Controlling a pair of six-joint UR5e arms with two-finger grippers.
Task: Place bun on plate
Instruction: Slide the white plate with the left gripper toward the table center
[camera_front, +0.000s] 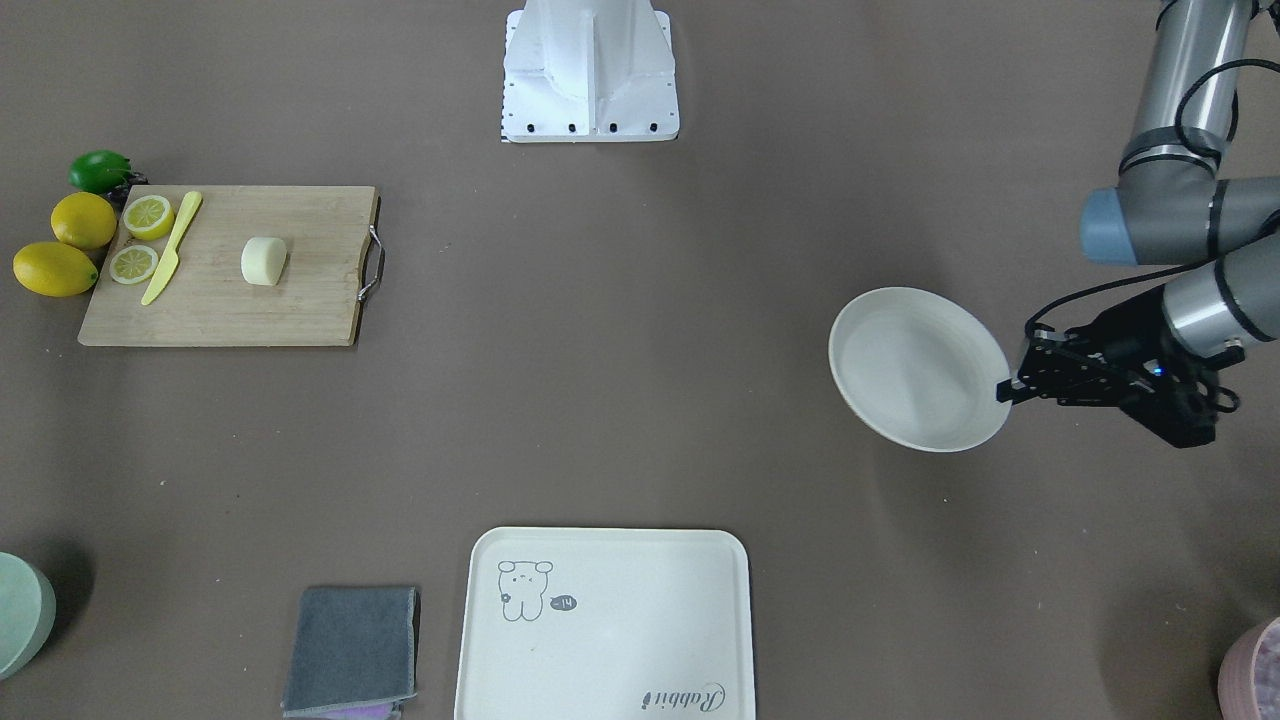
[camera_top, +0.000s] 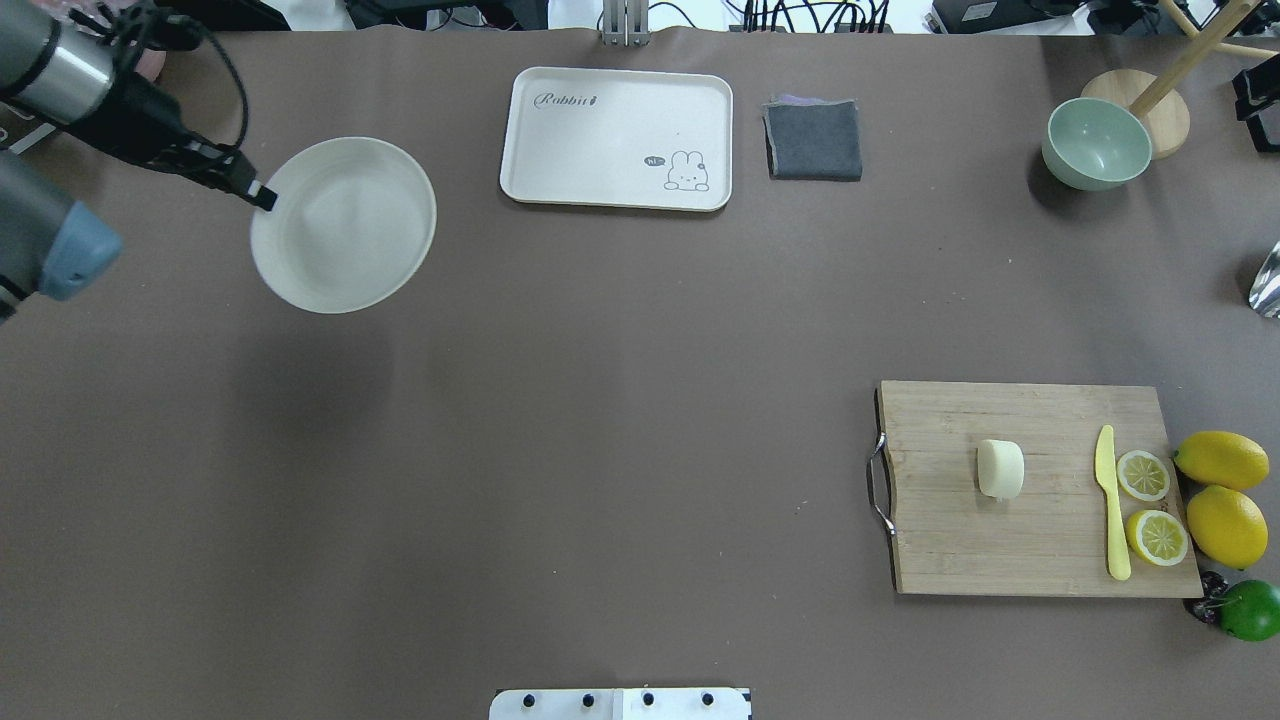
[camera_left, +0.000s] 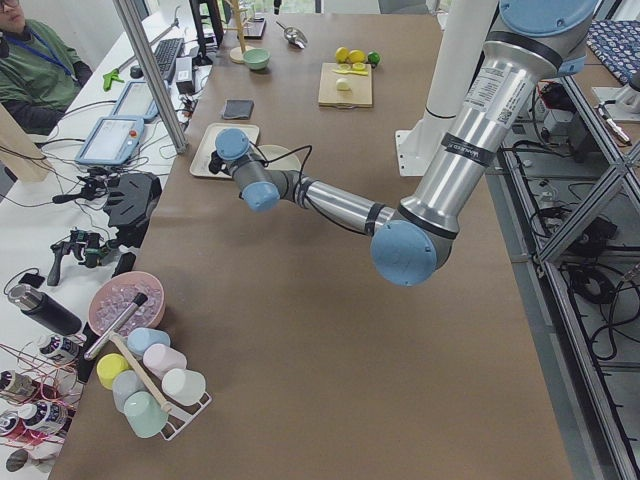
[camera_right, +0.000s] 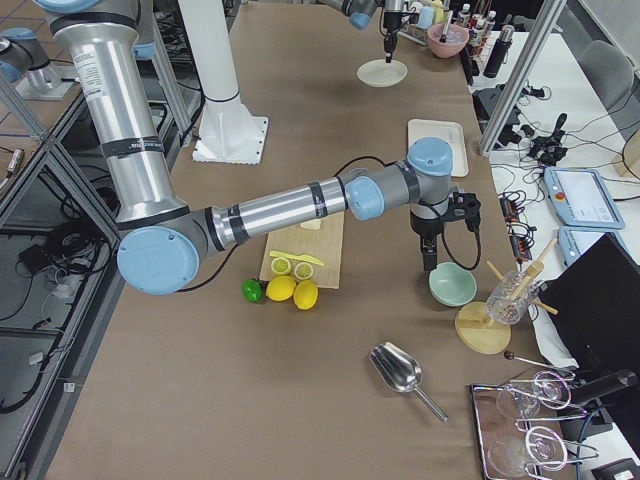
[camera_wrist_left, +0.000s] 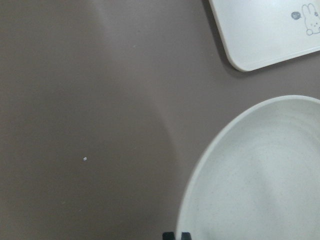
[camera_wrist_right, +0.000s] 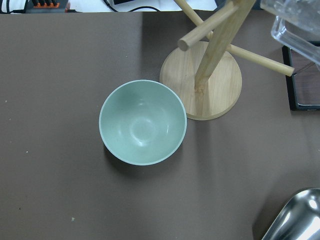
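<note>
The bun (camera_top: 1000, 468) is a pale cream block lying on the wooden cutting board (camera_top: 1040, 540) at the table's right side, also seen as the bun (camera_front: 264, 261). The round off-white plate (camera_top: 343, 225) hangs tilted above the table's far left, and a soft shadow lies on the table below it. My left gripper (camera_top: 262, 195) is shut on the plate's rim (camera_front: 990, 340); its fingertips (camera_wrist_left: 176, 235) pinch that rim. My right gripper (camera_right: 428, 262) hangs above the green bowl (camera_right: 452, 286), far from the bun; it is open.
A cream tray (camera_top: 617, 137) and a grey cloth (camera_top: 813, 140) lie at the far edge. The green bowl (camera_wrist_right: 142, 122) stands beside a wooden stand (camera_wrist_right: 201, 80). Lemon halves (camera_top: 1143, 475) and a yellow knife (camera_top: 1110, 500) lie on the board, and whole lemons (camera_top: 1222, 458) lie by it. A person (camera_left: 30, 70) sits beyond the table.
</note>
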